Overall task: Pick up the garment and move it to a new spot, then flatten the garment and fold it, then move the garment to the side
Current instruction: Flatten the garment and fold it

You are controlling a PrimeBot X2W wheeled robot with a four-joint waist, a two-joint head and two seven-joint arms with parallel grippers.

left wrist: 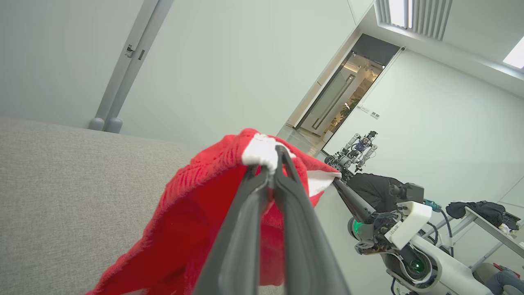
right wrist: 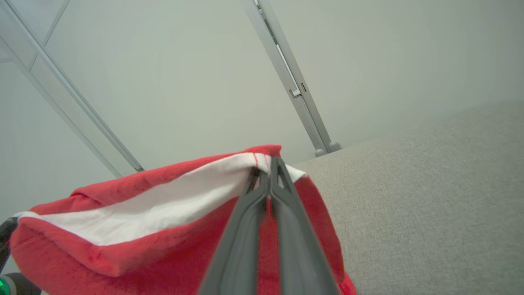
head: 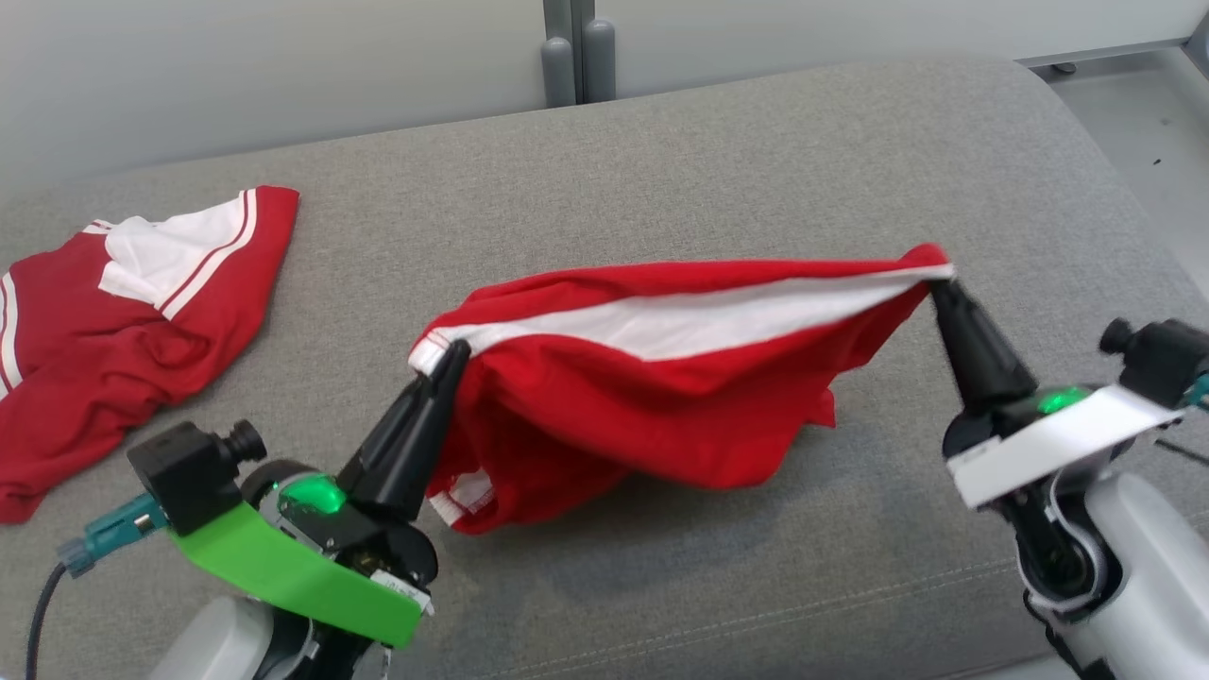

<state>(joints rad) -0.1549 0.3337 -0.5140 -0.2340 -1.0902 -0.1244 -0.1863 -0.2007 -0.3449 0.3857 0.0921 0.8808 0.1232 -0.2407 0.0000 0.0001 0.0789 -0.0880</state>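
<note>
- Lowest in the head view, at lower left, my left hand (head: 453,357) is pressed together, pinching one white-edged corner of the red soft-knit garment with a white band (head: 652,406). My left wrist view shows my fingers (left wrist: 294,205) clamped on that hem.
- At the right of the frame, my right hand (head: 943,285) is pressed together on the opposite corner of the same band.
- Between my two hands the garment hangs across the middle of the frame. Its top edge is pulled nearly straight and its body sags in loose folds over the grey woven upholstered seat (head: 718,170). Whether the lowest folds touch the seat, I cannot tell.
- I judge the garment light and limp, with no stiffness of its own. It should drape, bunch and swing rather than keep a shape, and it is neither fragile nor slippery.
- The stitched white band looks thicker than the rest, so its two corners seem the surest places to hold. Gripping there should also let the cloth spread flat when lowered.
- A second red-and-white garment (head: 123,312) lies crumpled at the left of the frame, well apart from mine. That side is taken, so the centre and right look freer.
- A pair of grey upright posts (head: 571,47) stands at top centre, beyond the seat's far edge and out of my way.
</note>
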